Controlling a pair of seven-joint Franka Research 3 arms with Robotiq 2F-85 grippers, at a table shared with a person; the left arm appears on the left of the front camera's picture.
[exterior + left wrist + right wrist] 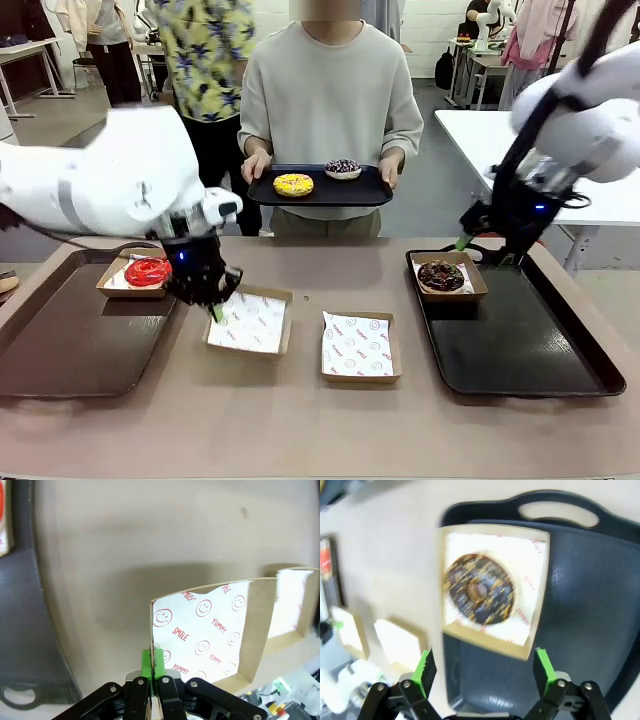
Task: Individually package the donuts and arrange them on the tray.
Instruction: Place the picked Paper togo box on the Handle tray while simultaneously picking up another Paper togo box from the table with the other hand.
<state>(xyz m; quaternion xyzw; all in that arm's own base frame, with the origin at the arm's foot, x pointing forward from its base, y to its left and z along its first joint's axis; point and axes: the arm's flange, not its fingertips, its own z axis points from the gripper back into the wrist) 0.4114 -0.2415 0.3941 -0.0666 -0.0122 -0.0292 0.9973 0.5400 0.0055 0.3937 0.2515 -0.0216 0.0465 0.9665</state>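
Where the left gripper stands: left gripper (213, 300) is low over the table (300, 430), green pads pressed together on the thin side wall of an empty box (248, 322).
Left wrist view: left gripper (153, 661) pinches the cardboard edge; the box's liner (210, 630), printed with red smileys, lies bare.
Right gripper: right gripper (488, 243) hangs with its fingers spread wide, holding nothing, just above the far end of the right tray (520, 350).
Right wrist view: right gripper (484, 666) looks down on the chocolate donut (479, 589), which sits in its own box on that tray.
Chocolate donut, front view: chocolate donut (440, 274), boxed, at the tray's far left corner.
Red donut: red donut (148, 270), boxed, at the far right corner of the left tray (60, 340).
Second empty box: second empty box (359, 347), on the table near the first, apart from it.
Unpacked donuts: yellow donut (293, 184) and purple donut (342, 166) lie on a black tray (370, 192) held in both of the person's hands at the far side.
Handling, as a judgement: donuts look light, soft, glossy and easily marred; better moved by the box.
Where to hold: a box wall, near its middle; the card looks thin and likely to bend.
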